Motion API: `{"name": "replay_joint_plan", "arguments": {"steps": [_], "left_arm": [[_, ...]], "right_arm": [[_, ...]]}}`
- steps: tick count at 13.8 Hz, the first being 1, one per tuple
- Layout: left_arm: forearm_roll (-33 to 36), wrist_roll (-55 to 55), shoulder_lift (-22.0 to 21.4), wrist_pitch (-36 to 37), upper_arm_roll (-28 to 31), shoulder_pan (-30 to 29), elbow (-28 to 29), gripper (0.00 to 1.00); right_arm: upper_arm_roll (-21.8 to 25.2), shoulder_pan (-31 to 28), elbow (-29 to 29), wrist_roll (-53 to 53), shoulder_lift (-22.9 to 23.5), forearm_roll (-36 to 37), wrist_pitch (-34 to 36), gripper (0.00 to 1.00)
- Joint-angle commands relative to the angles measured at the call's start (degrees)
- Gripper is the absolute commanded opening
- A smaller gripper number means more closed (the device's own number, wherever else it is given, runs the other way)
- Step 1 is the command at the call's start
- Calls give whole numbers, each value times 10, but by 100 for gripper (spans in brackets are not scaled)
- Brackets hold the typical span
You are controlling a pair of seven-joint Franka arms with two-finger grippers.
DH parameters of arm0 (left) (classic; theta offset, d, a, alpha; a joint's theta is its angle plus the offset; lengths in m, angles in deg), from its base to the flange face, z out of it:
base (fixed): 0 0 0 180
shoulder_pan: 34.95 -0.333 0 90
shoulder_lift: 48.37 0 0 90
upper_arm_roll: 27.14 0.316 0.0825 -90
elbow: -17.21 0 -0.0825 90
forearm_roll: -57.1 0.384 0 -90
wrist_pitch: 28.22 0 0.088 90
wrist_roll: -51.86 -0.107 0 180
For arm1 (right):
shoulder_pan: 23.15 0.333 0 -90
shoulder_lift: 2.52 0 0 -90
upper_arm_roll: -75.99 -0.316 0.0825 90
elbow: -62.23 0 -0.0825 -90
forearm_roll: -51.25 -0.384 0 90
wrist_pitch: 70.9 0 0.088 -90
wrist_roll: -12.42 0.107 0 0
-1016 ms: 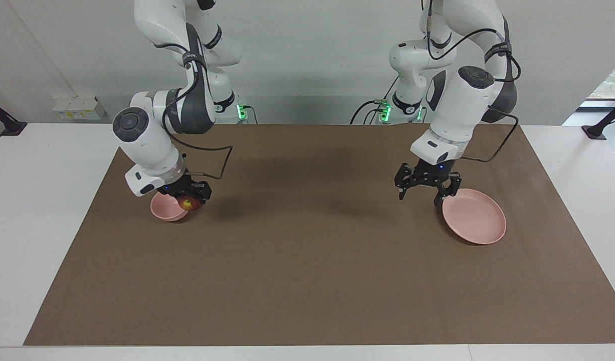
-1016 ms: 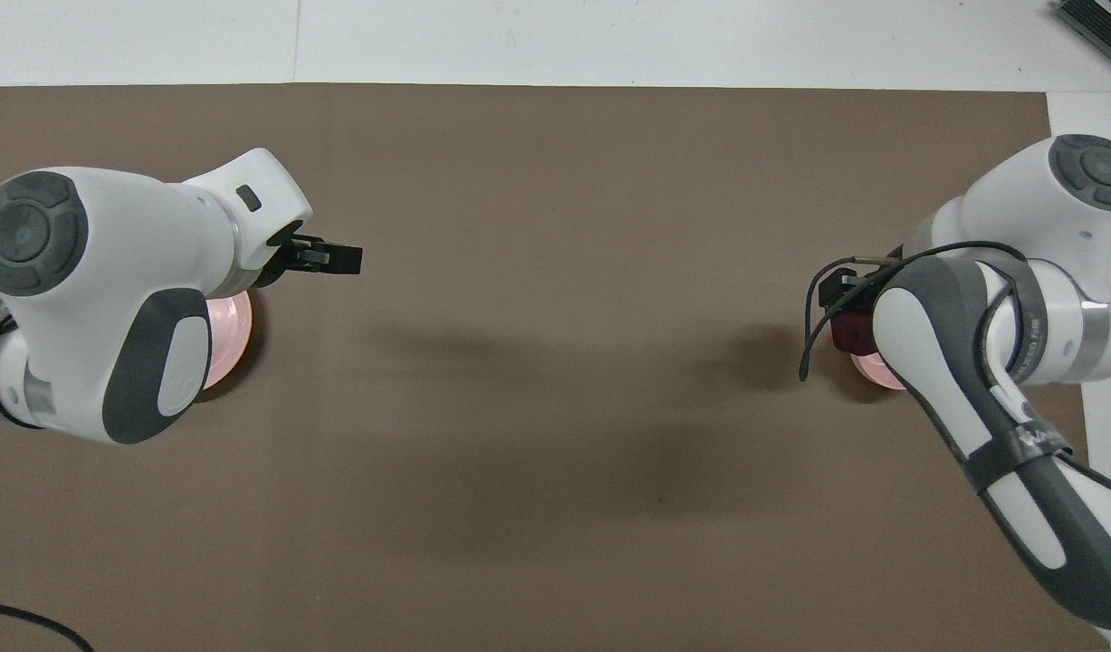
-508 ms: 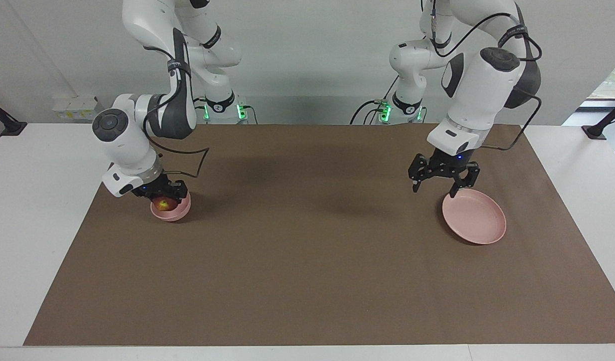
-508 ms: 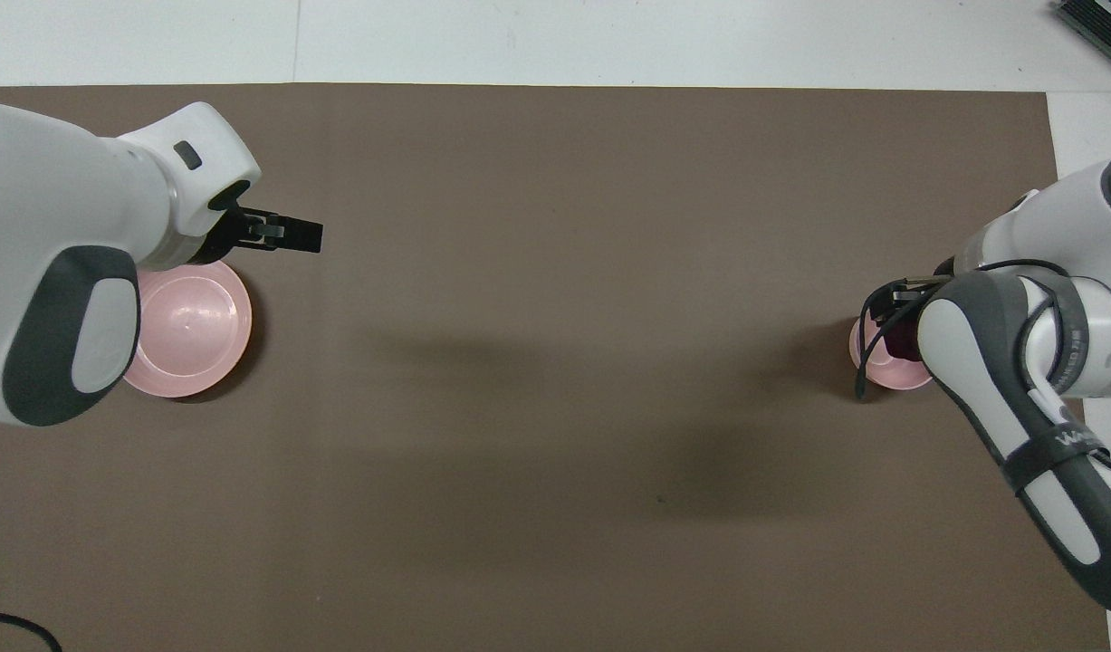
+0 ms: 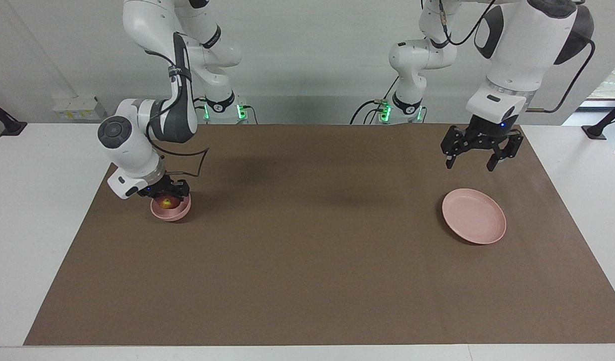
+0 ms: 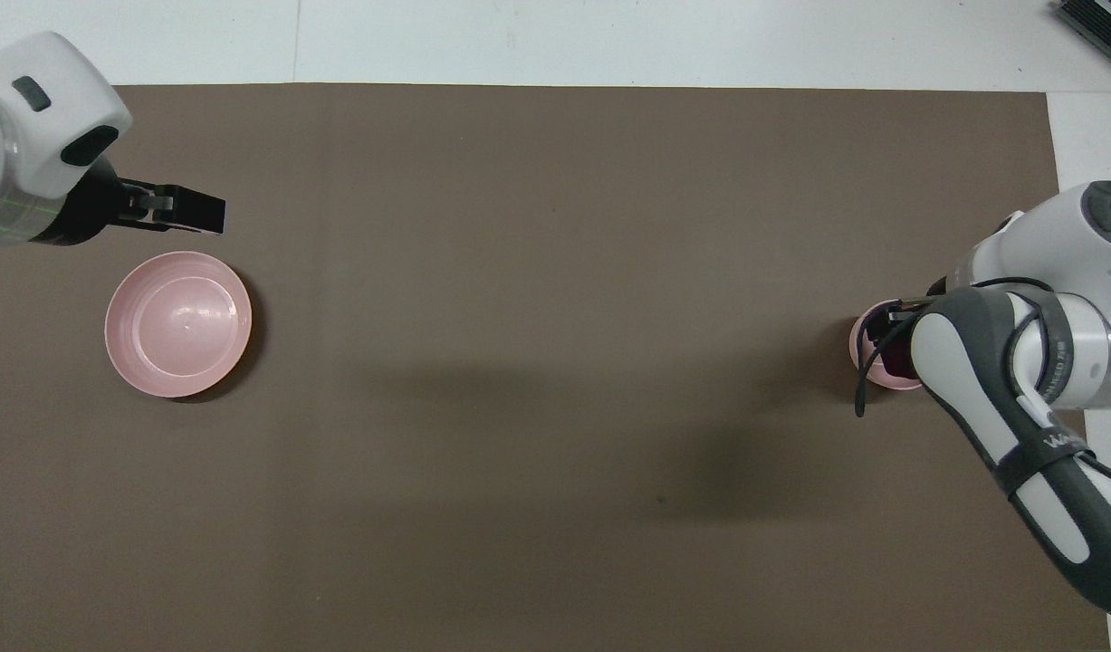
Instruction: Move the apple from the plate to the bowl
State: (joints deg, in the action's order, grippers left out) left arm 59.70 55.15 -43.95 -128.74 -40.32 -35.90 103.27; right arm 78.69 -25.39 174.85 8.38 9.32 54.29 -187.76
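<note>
The apple [image 5: 167, 202] is held just over the small pink bowl [image 5: 179, 213] toward the right arm's end of the table. My right gripper [image 5: 168, 193] is down at the bowl's rim with its fingers on either side of the apple. In the overhead view the right arm hides most of the bowl [image 6: 861, 342], and only a dark part of the apple [image 6: 892, 360] shows. The wide pink plate [image 5: 473, 216] is empty toward the left arm's end and also shows in the overhead view [image 6: 177, 323]. My left gripper [image 5: 469, 165] is open and empty, raised over the mat by the plate; it shows in the overhead view [image 6: 188, 206] too.
A brown mat [image 5: 307, 260] covers most of the white table [image 5: 36, 200]. Nothing else lies on the mat between the plate and the bowl.
My right gripper has moved the apple from the bowl's rim to just over the bowl. My left gripper has risen higher and moved toward its end of the table.
</note>
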Motion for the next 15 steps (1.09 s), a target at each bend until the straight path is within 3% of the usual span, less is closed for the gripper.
{"name": "replay_joint_plan", "arguments": {"steps": [1, 3, 6, 8, 9, 10, 15], "left_arm": [[0, -2, -20, 41, 46, 42, -10, 100], [-5, -4, -33, 63, 69, 63, -10, 100], [-5, -3, -55, 90, 89, 83, 0, 100], [-16, -2, -56, 115, 90, 77, 6, 100], [-17, -2, -57, 124, 91, 76, 6, 100], [-17, -1, -59, 126, 91, 75, 6, 100], [-17, 0, -59, 125, 91, 75, 5, 100]], "right_arm": [[-7, -17, 17, -16, 2, 12, -35, 3], [-7, -17, 23, -14, 2, 12, -35, 14], [-8, -15, 25, -5, 6, 11, -38, 41], [-8, -15, 25, -4, 7, 10, -44, 84], [-7, -15, 25, -4, 8, 10, -45, 94], [-8, -15, 25, -3, 9, 10, -44, 100], [-11, -6, -24, 27, -3, 7, 2, 100]]}}
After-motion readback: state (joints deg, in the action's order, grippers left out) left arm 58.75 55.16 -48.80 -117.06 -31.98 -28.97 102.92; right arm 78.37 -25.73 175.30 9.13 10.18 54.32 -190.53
